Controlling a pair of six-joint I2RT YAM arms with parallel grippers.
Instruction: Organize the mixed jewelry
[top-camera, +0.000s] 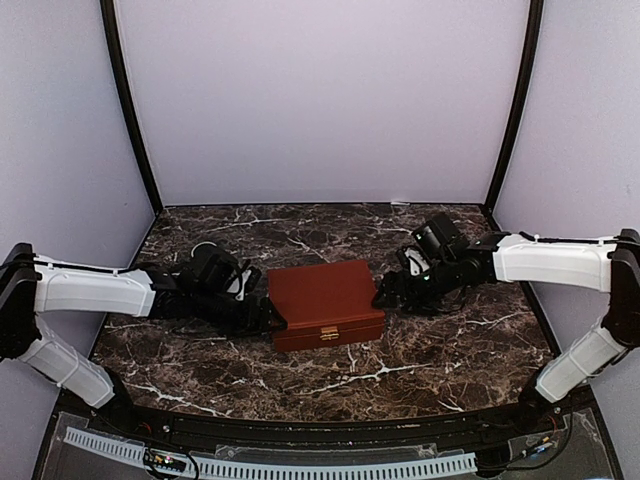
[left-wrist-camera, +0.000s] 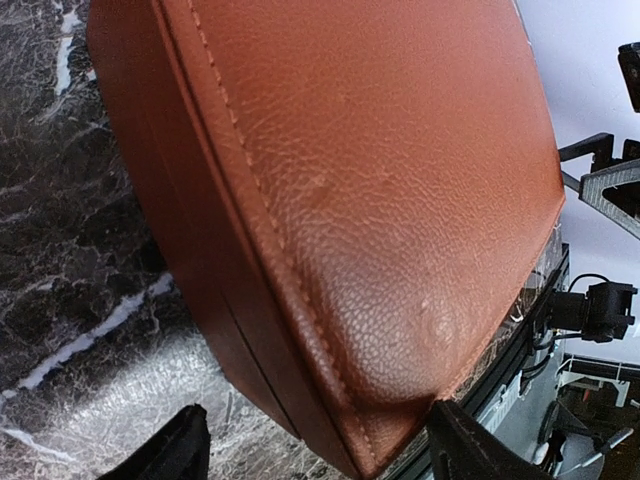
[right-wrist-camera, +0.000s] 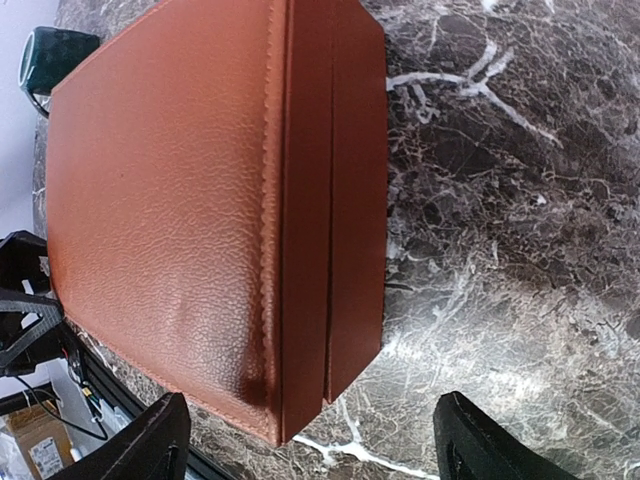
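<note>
Finding: the box (top-camera: 322, 300) is shut and no jewelry shows, so the sorting is all ahead. Your left gripper (top-camera: 271, 318) and right gripper (top-camera: 385, 297) flank it, jaws spread, empty.

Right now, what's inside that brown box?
Nothing inside shows. The brown box sits on the marble table with its lid shut and gold clasp at the front, so whatever it holds is covered. No jewelry is in view.

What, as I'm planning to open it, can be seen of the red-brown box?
The red-brown box lies closed and flat on the marble table. Its lid looks like grained leather with stitched edges, a seam below it; a gold clasp marks its near side. The left tool and right tool flank its ends.
</note>
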